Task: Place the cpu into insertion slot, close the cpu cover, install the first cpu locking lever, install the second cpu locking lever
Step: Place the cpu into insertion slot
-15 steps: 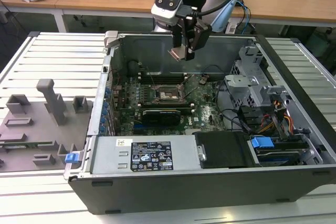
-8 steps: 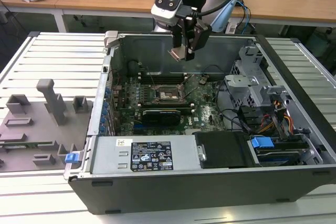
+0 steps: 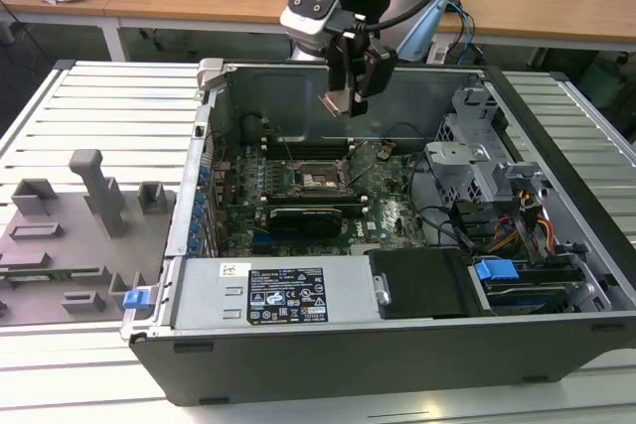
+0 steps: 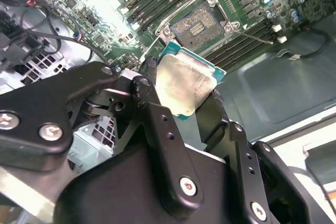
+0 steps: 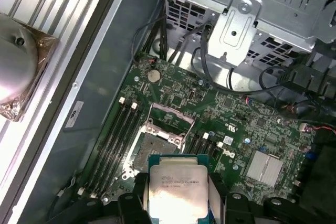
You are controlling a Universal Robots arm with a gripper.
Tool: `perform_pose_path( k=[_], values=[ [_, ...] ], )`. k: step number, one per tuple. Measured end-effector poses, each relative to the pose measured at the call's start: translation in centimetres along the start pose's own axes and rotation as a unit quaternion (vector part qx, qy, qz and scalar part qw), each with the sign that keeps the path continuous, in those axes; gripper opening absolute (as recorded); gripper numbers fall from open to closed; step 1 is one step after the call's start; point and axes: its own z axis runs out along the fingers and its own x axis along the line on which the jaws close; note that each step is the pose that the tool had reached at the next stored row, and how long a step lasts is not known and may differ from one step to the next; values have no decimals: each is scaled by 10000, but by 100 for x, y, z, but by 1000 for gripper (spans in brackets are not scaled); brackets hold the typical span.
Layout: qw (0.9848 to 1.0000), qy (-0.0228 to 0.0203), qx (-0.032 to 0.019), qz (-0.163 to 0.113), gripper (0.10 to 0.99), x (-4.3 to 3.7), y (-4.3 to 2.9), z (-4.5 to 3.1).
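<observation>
My gripper [image 3: 345, 94] hangs above the open computer case, shut on the cpu [image 3: 336, 103], a flat square chip with a pale silver top. Both wrist views show the cpu [image 4: 185, 83] [image 5: 176, 184] pinched at its edges between the two black fingers [image 4: 150, 85]. Below it on the green motherboard lies the insertion slot [image 3: 320, 178] [image 4: 198, 24] [image 5: 155, 146], a dark square socket with a metal rim and nothing in it. The cpu cover [image 5: 169, 120] stands raised at one edge of the socket. The chip is well above the socket, not touching it.
A long black expansion card [image 3: 308, 215] lies just in front of the socket. Memory slots [image 5: 113, 140] flank it. A metal drive cage [image 3: 477, 161] and cables fill the exterior view's right. The power supply [image 3: 283, 295] sits at the front. A grey fixture tray [image 3: 70, 235] is outside the case.
</observation>
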Motion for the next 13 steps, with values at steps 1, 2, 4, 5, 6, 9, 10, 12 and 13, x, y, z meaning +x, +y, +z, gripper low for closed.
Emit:
perform_pose_path(
  k=[1,2,4,5,6,9,10,12,13],
  values=[
    [9999,-12,-2,126,541,0,-1,3],
    [9997,-24,-5,259,541,0,-1,6],
    [9988,-45,-9,492,541,0,-1,10],
    [9982,-54,-11,602,541,0,-1,12],
    [9978,-59,-12,656,541,0,-1,13],
    [9966,-74,-16,825,541,0,-1,16],
    [9958,-82,-18,912,541,0,-2,18],
    [9937,-100,-21,1114,541,0,-2,22],
    [9931,-105,-23,1168,541,-1,-2,23]
  ],
)
